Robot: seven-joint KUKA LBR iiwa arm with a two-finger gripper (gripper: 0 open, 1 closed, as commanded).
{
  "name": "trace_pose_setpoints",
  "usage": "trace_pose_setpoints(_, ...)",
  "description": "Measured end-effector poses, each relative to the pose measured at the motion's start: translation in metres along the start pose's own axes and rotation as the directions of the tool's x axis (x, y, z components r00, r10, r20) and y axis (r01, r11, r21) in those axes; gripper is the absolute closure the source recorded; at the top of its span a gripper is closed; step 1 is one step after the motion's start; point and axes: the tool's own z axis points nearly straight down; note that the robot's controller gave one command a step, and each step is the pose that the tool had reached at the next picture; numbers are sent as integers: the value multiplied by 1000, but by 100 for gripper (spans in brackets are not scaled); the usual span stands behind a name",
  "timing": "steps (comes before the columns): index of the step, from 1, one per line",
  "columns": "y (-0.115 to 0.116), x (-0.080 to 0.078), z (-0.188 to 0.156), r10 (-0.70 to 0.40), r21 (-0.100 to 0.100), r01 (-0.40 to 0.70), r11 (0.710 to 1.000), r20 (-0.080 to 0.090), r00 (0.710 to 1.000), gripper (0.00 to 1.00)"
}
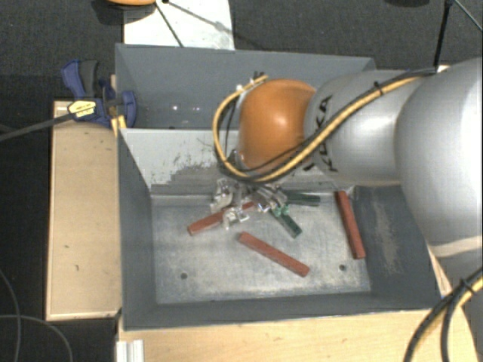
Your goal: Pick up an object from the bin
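Currently low over floor of grey bin (138, 225), close to back wall: gripper (243, 207), under orange wrist cover (275, 123), right at inner end of a red-brown flat stick (205, 224) lying slanted, left of centre. Open or closed, and if gripping the stick: cannot tell. Nearby: dark green pcs (288, 222) just beside on view's right, 2nd red-brown stick (273, 253) near front, 3rd stick (351, 225) well apart at right.

Silver arm (392, 134) reaching in from right, orange-capped wrist (275, 123) bent downward, pincer (241, 206) low beneath it
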Motion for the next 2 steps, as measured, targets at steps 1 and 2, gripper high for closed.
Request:
trace_pose_setpoints(1, 0, 1, -7, 1, -1, -1, 1000, -6, 1000, 100)
trace_pose_setpoints(2, 0, 1, -24, 3, -1, -3, 1000, -6, 1000, 100)
